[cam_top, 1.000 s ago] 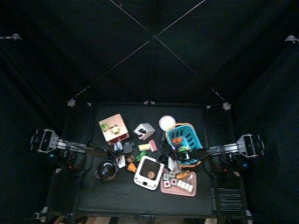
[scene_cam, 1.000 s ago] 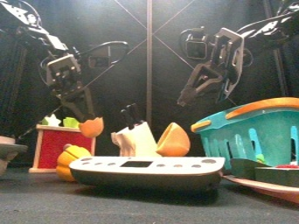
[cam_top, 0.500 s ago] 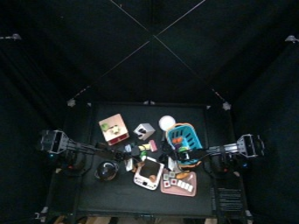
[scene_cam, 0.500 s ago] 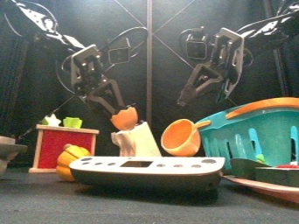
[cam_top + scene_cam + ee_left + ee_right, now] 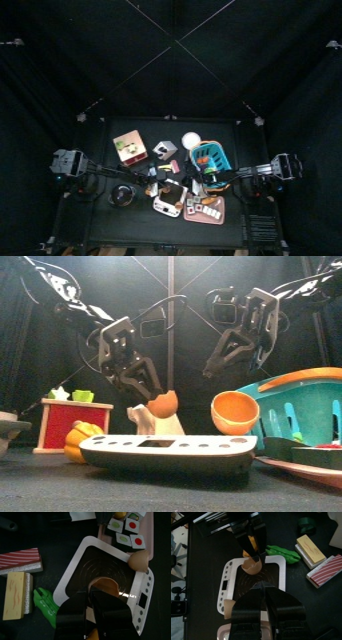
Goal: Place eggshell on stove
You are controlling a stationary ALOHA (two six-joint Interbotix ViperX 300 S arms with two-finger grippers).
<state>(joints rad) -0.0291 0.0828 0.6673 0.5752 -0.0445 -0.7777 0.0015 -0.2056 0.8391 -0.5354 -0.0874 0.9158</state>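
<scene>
The eggshell [image 5: 163, 404] is a small tan, rounded shell piece, and my left gripper [image 5: 151, 394] is shut on it. It hangs just above the stove [image 5: 167, 451], a white flat slab with a black round burner [image 5: 100, 564]. The right wrist view shows the shell [image 5: 252, 564] over the burner's edge under the left gripper [image 5: 250, 547]. A second tan shell half [image 5: 235, 411] lies at the stove's rim [image 5: 138, 559]. My right gripper [image 5: 221, 361] hangs shut and empty above the stove's right end.
A teal basket [image 5: 301, 406] with an orange rim stands at the right. A red box [image 5: 74, 421] sits at the left, a pink sushi tray [image 5: 123, 527] to the right of the stove. Striped blocks [image 5: 20, 562] and a green piece [image 5: 43, 602] lie beside the stove.
My left gripper has swung right and down with the eggshell, from beside the red box to just over the stove. The second shell half has shifted right. The right arm stayed still.
</scene>
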